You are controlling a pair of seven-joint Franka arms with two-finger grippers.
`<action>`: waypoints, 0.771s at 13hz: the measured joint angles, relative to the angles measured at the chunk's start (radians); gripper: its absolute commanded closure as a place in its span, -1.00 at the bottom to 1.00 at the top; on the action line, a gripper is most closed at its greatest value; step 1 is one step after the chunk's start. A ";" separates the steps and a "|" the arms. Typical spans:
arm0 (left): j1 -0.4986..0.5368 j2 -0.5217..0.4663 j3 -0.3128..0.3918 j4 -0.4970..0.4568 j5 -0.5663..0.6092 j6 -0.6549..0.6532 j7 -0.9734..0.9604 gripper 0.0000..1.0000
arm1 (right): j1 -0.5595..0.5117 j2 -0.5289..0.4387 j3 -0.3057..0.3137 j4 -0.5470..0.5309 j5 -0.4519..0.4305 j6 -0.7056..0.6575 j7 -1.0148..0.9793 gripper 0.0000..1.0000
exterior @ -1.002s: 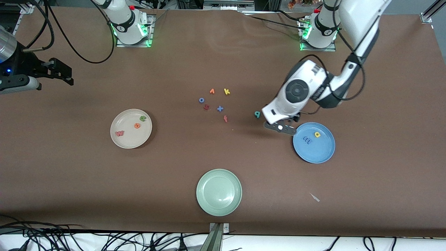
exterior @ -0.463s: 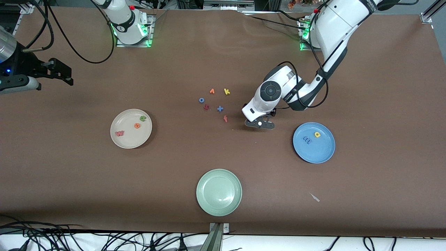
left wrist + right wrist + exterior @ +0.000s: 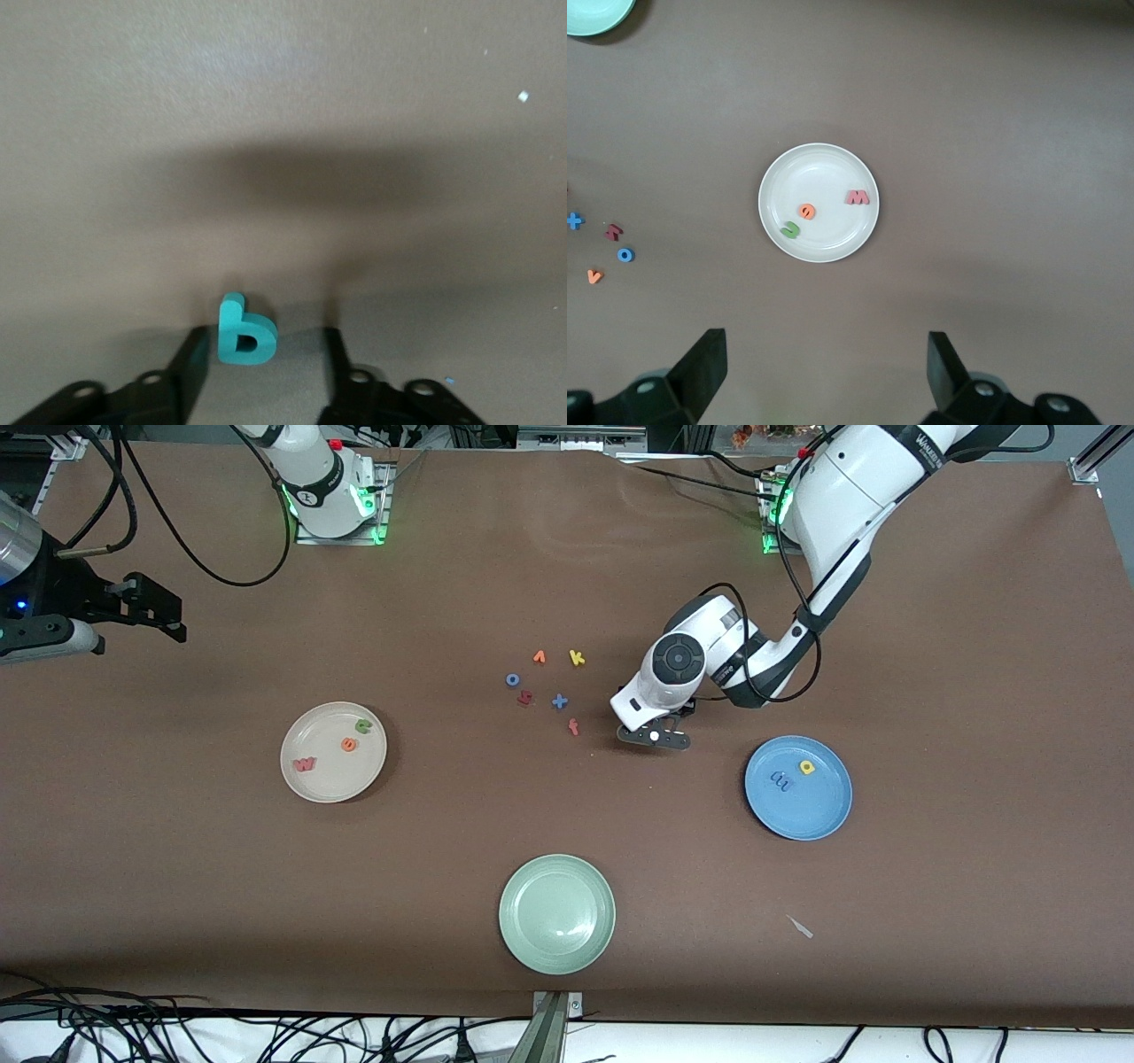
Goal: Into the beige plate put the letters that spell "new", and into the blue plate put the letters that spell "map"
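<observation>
Closing left gripper (image 3: 261,354) on the tiny teal foam p (image 3: 244,333), mid-table, fingers not yet tight; right gripper (image 3: 826,359) waiting wide open.

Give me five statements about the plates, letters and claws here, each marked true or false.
1. The beige plate holds three letters. True.
2. The teal p lies in the blue plate. False: it is on the table, between the left claw fingers.
3. The pale green plate holds a letter. False: nothing shows in it.
4. The yellow a lies in the blue plate. True.
5. The right claw grips a letter. False: it is open, over the beige plate.
</observation>
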 measured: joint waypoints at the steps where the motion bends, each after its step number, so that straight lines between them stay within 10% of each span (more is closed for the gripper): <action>1: 0.000 -0.003 0.000 0.000 0.006 -0.001 0.000 0.82 | 0.000 0.000 0.000 0.000 0.000 0.000 0.000 -1.00; 10: 0.095 -0.128 0.002 0.075 0.037 -0.246 0.158 0.80 | 0.000 0.000 0.000 0.000 0.000 0.000 0.000 -1.00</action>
